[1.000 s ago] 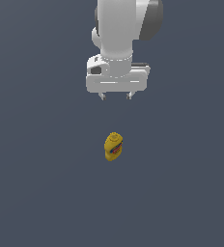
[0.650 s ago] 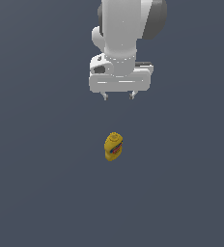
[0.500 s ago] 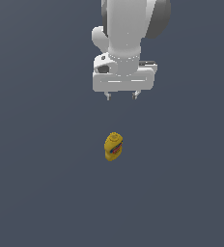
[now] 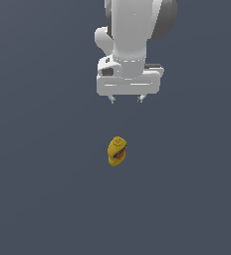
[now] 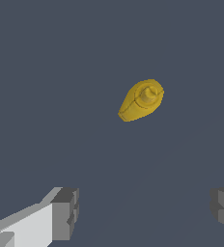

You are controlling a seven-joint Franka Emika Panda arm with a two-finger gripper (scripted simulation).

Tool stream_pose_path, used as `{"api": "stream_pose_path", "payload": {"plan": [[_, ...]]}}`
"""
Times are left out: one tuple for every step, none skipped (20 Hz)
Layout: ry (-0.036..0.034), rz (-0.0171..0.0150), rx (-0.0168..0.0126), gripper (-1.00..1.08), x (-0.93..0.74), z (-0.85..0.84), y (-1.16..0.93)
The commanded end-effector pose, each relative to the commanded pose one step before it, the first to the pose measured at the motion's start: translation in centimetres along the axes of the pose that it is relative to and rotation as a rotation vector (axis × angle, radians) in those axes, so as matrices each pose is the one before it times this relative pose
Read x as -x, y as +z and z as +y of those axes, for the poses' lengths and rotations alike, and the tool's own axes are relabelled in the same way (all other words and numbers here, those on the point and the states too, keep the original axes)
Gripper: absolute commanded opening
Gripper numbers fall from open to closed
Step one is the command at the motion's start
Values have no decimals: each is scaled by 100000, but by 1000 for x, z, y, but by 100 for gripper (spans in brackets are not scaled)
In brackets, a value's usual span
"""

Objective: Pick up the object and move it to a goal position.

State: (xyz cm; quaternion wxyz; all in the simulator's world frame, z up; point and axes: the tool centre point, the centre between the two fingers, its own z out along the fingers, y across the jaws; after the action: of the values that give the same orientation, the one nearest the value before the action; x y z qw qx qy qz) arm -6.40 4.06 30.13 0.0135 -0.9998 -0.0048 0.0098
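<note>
The yellow squeeze bottle (image 4: pixel 117 151) stands upright at the exterior view's centre, below the gripper (image 4: pixel 127 99), whose jaws are spread and empty (only 1 arm here).

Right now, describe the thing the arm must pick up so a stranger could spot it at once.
In the exterior view, find the white gripper hanging open over the plain dark grey floor. Below it stands a small yellow squeeze bottle, untouched. It is the only loose item there, with a yellow cap and a red-blue-white label.
</note>
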Motion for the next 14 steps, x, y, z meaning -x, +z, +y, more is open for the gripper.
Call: {"api": "stream_pose_path", "payload": {"plan": [[2194, 23, -20, 100, -239, 70, 164], [1200, 24, -9, 100, -132, 41, 86], [1317, 27, -9, 100, -145, 43, 95], [1438, 30, -9, 100, -159, 41, 104], [1570, 33, -9, 100, -174, 41, 114], [1698, 36, -8, 100, -189, 42, 125], [1838, 39, -6, 100, -204, 44, 137], [1978, 42, -3, 100, -220, 45, 149], [2116, 45, 0, 100, -235, 44, 161], [2254, 49, 3, 100, -251, 41, 174], [2395, 54, 7, 100, -266, 40, 187], [2537, 58, 11, 100, -282, 36, 201], [2677, 63, 17, 100, -297, 32, 215], [2759, 68, 22, 100, -305, 27, 225]]}}
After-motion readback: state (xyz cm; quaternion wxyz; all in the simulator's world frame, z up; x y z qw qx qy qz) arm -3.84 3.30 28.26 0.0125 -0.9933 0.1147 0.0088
